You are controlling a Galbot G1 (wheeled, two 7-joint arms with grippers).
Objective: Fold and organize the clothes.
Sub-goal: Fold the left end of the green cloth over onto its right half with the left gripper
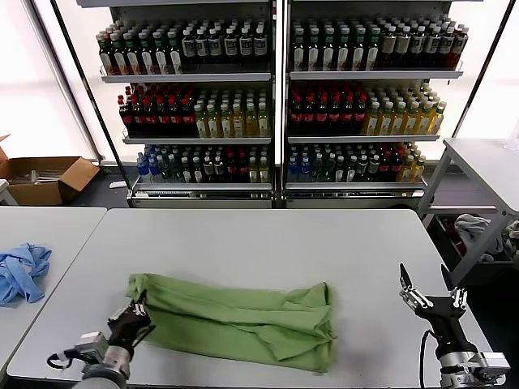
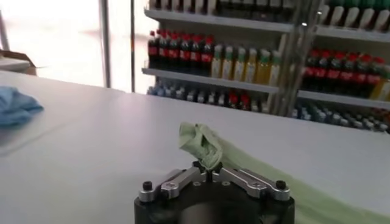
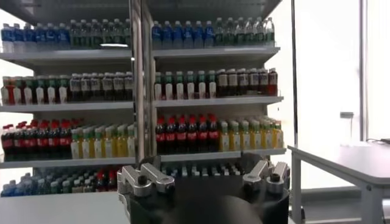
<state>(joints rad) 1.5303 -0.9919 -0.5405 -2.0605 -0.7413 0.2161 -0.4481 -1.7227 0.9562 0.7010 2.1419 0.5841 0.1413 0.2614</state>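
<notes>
From the head: green shirt [image 1: 243, 320] bunched on the table [image 1: 268, 243]; a blue garment [image 1: 23, 271] lies well apart. Left wrist: left gripper [image 2: 210, 171] pinches the shirt's corner. Right wrist: right gripper [image 3: 204, 176] spread wide, facing bottle shelves [image 3: 183, 103].

Head high; wrists low; shared shelves [image 1: 276, 105]
</notes>
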